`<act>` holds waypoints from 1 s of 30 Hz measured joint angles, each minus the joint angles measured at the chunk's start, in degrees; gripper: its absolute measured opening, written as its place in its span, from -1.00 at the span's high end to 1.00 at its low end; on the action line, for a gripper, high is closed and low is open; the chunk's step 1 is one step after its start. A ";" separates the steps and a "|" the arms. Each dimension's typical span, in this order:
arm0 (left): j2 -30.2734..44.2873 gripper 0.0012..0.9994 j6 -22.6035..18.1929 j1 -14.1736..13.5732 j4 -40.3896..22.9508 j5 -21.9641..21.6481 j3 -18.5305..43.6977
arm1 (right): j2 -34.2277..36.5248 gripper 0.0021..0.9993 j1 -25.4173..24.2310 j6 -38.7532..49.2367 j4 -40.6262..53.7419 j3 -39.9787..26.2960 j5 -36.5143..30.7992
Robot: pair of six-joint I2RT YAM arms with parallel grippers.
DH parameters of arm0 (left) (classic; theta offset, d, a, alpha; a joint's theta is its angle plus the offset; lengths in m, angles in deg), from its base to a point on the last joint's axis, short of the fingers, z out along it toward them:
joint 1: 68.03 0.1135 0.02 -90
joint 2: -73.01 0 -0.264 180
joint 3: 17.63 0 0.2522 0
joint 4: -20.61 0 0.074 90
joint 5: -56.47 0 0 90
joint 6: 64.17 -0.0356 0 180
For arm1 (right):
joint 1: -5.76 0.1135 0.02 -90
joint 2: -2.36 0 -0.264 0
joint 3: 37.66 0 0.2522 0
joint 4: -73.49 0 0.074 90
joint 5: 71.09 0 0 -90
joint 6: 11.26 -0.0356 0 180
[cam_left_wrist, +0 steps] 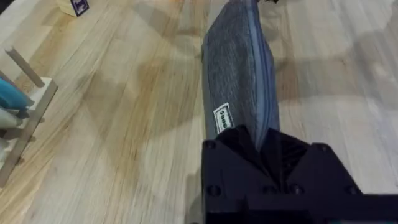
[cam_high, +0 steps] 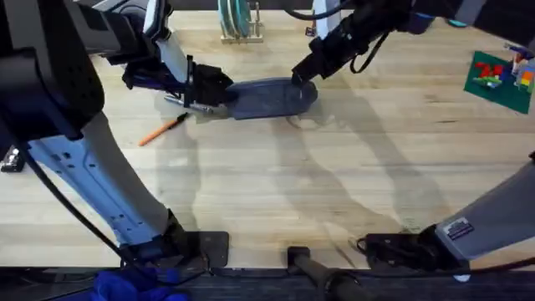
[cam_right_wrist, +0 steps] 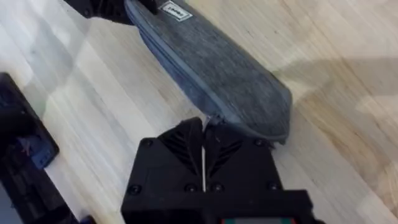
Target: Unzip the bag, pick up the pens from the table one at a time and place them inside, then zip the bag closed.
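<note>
Fabric on the bag (cam_high: 269, 97) looked soft and floppy, held up above the table's (cam_high: 334, 192) far half. Left gripper (cam_left_wrist: 260, 146) pinched one end, right gripper (cam_right_wrist: 204, 127) was clamped at the zip end; best held taut there.

The bag (cam_left_wrist: 239, 74) carries a small white label (cam_left_wrist: 222, 118); its lettering is unreadable.

Near half of counter (cam_high: 318, 192) open; far side crowded: bag (cam_high: 267, 96) flanked by both arms, orange pen (cam_high: 163, 130) beside, rack (cam_high: 238, 23) behind.
</note>
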 joint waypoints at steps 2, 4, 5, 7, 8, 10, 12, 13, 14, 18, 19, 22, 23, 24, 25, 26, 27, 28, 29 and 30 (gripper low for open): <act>0.00 0.92 0.00 0.00 0.02 0.00 0.00 | 0.00 0.94 0.48 -0.40 -0.88 0.00 0.02; 0.00 0.92 0.00 0.00 0.02 0.00 0.00 | 0.00 0.94 1.15 -0.75 -1.91 0.00 0.02; 0.00 0.92 0.00 0.00 0.04 0.00 0.00 | 0.02 0.94 1.50 -0.85 -2.50 0.00 -0.01; 0.00 0.92 0.00 0.00 0.07 0.00 0.00 | 0.00 0.94 2.15 -1.57 -3.69 0.00 0.00; 0.00 0.92 0.00 0.00 0.07 0.01 0.00 | 0.01 0.94 2.51 -2.01 -4.35 0.00 0.03; 0.00 0.92 0.00 0.00 0.07 0.02 0.00 | 0.00 0.94 3.16 -2.82 -5.27 0.00 0.05; 0.00 0.92 0.00 0.00 0.07 0.01 0.00 | 0.00 0.94 3.77 -3.50 -5.82 0.00 0.02; 0.00 0.92 0.00 0.00 0.07 0.02 0.00 | 0.02 0.94 4.09 -3.70 -6.22 0.00 0.01; 0.00 0.92 0.00 0.00 0.07 0.00 0.00 | 0.00 0.94 4.42 -4.07 -6.54 0.00 0.00; 0.00 0.92 0.00 0.00 0.07 0.01 0.00 | 0.01 0.94 5.57 -5.03 -7.88 0.00 -0.24; 0.00 0.92 0.00 0.00 0.07 0.00 0.00 | 0.02 0.94 5.88 -5.39 -8.42 0.00 -0.35; 0.00 0.92 0.00 0.00 0.09 0.01 0.00 | 0.02 0.94 6.75 -6.50 -9.59 0.00 -0.43; 0.00 0.92 0.00 0.00 0.09 0.01 0.00 | 0.02 0.94 7.07 -6.64 -9.82 0.00 -0.54; 0.00 0.92 0.00 0.00 0.07 0.00 0.00 | 0.02 0.94 7.37 -6.93 -10.03 0.00 -0.59; 0.00 0.92 0.00 0.04 0.07 0.02 0.00 | 0.02 0.94 7.63 -7.10 -10.23 0.00 -0.59; 0.00 0.92 0.00 0.04 0.08 0.02 0.00 | 0.02 0.94 7.94 -7.36 -10.46 0.00 -0.66; 0.00 0.92 0.00 0.04 0.07 0.00 0.00 | 0.03 0.94 8.21 -7.49 -10.66 0.00 -0.78; 0.00 0.92 0.00 0.04 0.07 0.00 0.00 | 0.03 0.94 8.48 -7.75 -10.92 0.00 -0.82; 0.00 0.92 0.00 0.04 0.07 0.00 0.00 | 0.04 0.94 8.72 -7.93 -11.21 0.00 -0.85; 0.00 0.92 0.00 0.04 0.07 0.00 0.00 | 0.04 0.94 8.97 -8.05 -11.43 0.00 -0.94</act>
